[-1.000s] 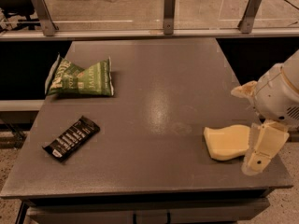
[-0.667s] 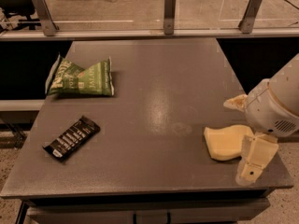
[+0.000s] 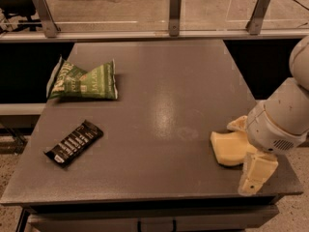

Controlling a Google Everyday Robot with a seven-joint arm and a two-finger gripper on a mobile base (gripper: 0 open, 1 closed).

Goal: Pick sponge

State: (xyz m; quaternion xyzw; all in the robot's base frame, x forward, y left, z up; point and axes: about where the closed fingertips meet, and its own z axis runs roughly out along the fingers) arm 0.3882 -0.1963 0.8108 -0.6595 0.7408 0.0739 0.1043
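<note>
The pale yellow sponge (image 3: 231, 148) lies flat on the grey table (image 3: 159, 105) near its right front corner. My gripper (image 3: 246, 150) hangs over the sponge's right end, with the white wrist hiding that end. Its jaws are open. One pale yellow finger (image 3: 237, 124) shows just behind the sponge and the other finger (image 3: 257, 174) is in front of it, near the table's front edge. The sponge sits between them, still resting on the table.
A green chip bag (image 3: 85, 80) lies at the left rear of the table. A black snack bar (image 3: 74, 142) lies at the left front. A glass barrier with metal posts (image 3: 175, 6) runs along the far edge.
The gripper has moved lower, so its fingers now straddle the right end of the sponge. The sponge, bag and bar have not moved.
</note>
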